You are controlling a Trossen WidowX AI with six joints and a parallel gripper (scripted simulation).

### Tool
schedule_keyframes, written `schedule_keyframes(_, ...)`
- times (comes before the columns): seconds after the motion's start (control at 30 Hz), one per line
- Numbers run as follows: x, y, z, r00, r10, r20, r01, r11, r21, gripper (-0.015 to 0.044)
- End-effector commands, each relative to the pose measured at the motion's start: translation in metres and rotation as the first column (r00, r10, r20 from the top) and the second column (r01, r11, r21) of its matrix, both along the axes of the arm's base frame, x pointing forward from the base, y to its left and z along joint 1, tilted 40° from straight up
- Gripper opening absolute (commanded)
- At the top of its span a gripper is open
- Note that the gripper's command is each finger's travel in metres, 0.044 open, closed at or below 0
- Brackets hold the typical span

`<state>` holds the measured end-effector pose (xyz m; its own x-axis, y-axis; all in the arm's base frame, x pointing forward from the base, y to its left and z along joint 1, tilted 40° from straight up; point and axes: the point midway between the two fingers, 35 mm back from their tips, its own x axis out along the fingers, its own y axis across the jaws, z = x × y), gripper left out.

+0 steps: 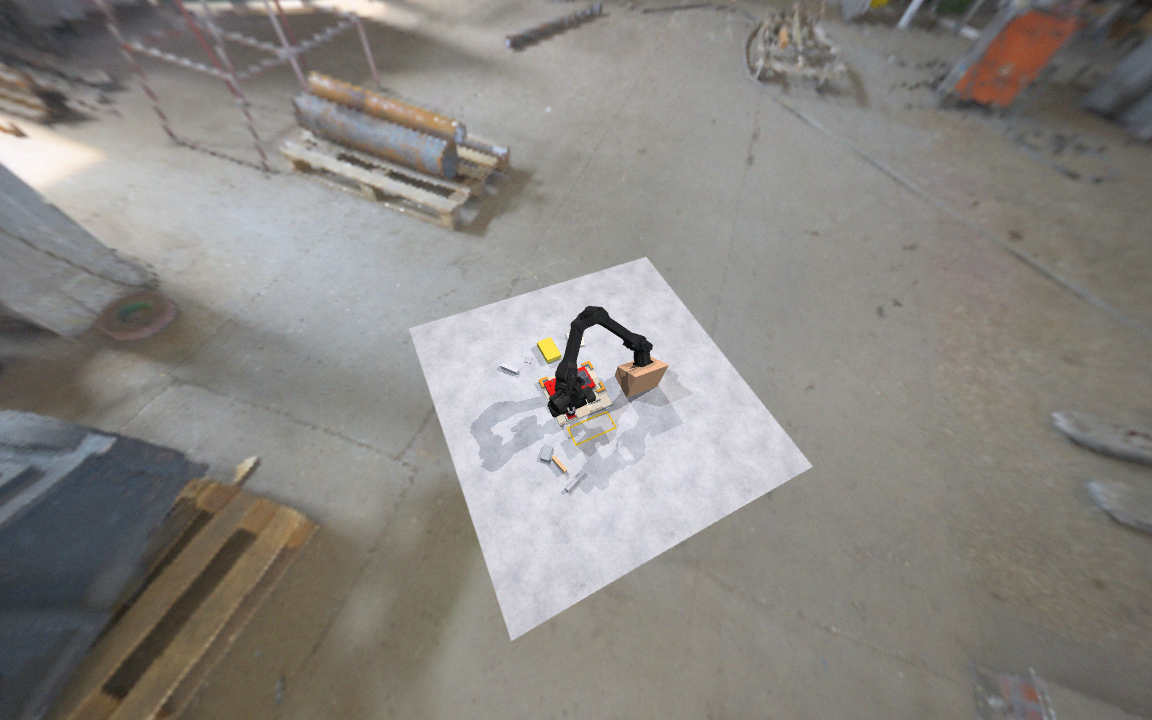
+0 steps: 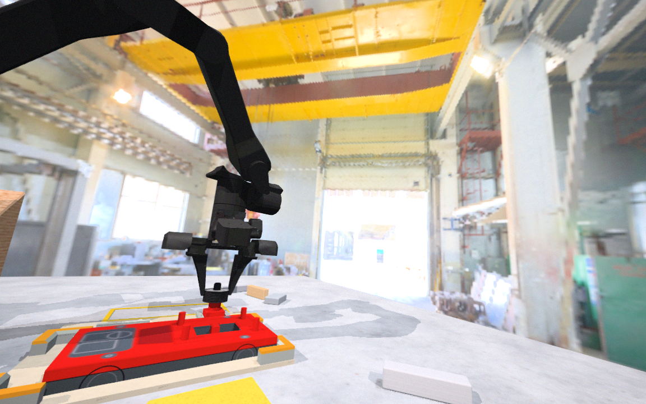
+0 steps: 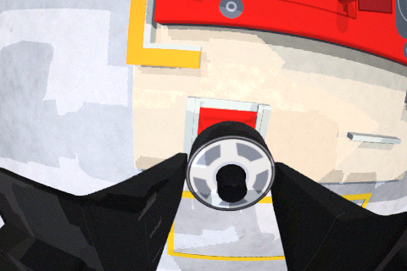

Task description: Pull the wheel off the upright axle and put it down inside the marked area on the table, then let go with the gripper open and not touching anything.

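The black wheel with a white-and-grey hub is around the upright axle, whose black tip sticks up through the hub. Below the wheel is a red holder on the beige board. My gripper points down and is shut on the wheel, one finger on each side of its rim. The marked area, a yellow outline, lies on the table just beyond the board. The lower axle is hidden.
A red car chassis with upright pegs lies on the board beside the wheel, between orange corner brackets. A wooden block stands under the arm's base. A yellow block and small loose blocks lie around.
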<state>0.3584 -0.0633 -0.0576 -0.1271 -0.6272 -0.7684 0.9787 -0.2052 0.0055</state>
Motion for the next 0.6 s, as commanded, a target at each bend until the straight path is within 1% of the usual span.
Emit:
schedule_keyframes(0.0,0.0006,0.0075,0.006,1.0,0.011,0.0,-0.011,1.0,0.002,0.0)
schedule_keyframes(0.57,0.0013,0.0111,0.0102,1.0,0.013,0.0,-0.013,1.0,0.002,0.0)
